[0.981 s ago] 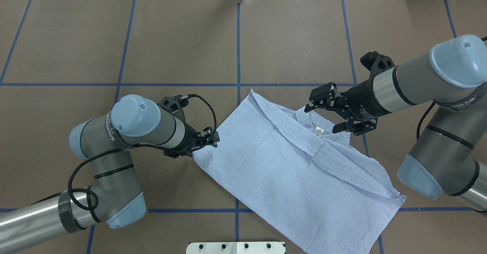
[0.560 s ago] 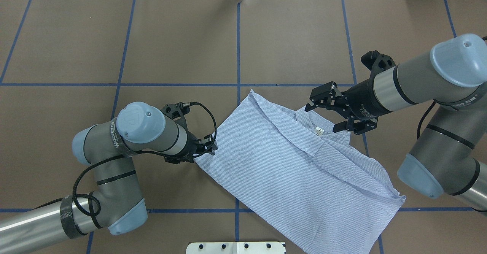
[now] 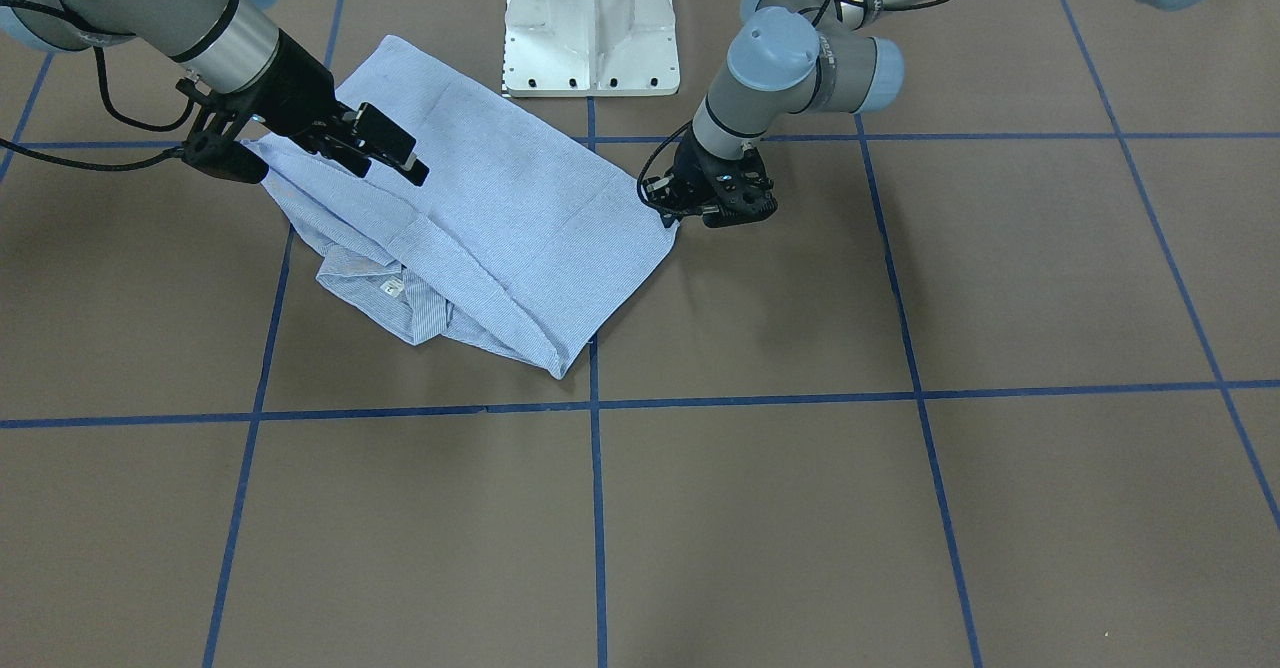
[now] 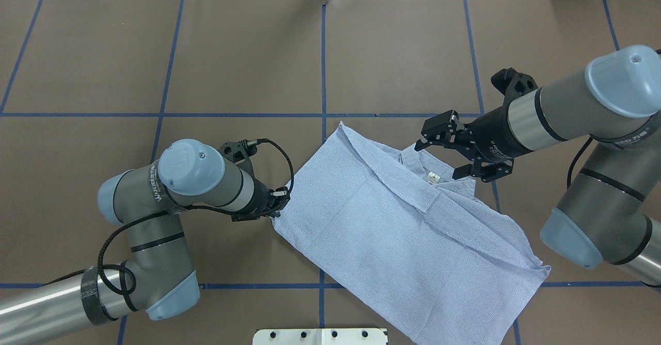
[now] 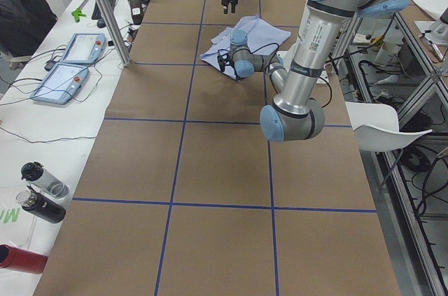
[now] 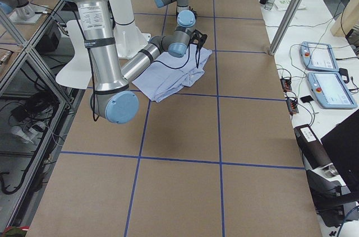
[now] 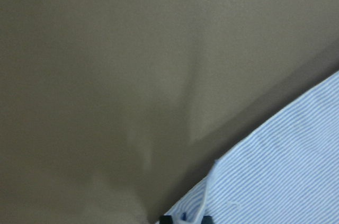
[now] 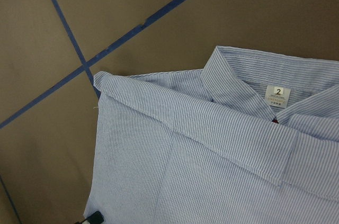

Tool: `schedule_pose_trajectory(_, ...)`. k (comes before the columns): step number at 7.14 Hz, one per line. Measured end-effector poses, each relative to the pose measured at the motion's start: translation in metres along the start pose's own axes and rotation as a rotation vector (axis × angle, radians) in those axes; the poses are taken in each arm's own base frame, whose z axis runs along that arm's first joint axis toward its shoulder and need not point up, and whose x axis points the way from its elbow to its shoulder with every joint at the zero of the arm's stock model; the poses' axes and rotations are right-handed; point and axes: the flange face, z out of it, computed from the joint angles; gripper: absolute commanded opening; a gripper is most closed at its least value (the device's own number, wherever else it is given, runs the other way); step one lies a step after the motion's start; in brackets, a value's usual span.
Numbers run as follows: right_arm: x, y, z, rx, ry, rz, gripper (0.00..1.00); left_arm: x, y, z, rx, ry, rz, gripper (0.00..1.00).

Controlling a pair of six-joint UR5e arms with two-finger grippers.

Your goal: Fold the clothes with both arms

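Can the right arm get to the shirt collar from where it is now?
Probably yes. The right gripper, its fingers open, hangs high over the collar of the shirt, with nothing between them. The left gripper is away at the far corner.

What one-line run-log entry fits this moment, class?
left hand: shut on shirt corner | right hand: open over collar | shirt: partly folded on table
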Motion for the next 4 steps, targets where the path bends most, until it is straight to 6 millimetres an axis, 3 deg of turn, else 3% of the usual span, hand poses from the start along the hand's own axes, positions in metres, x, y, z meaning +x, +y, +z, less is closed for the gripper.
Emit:
schedule_pose_trajectory(1,-0.001,-0.002,-0.003,0.004,-0.004,-0.002,1.0,0.002,-0.005,-0.006,0.008,0.005,-0.01,0.0)
schedule_pose_trajectory(2,-0.002,-0.004,-0.006,0.011,-0.008,-0.018,1.0,0.002,-0.023,-0.014,0.033,0.003,-0.026,0.0)
schedule_pose_trajectory(4,-0.002,-0.011,-0.012,0.029,-0.015,-0.056,1.0,-0.002,-0.09,-0.039,0.125,-0.008,-0.033,0.0)
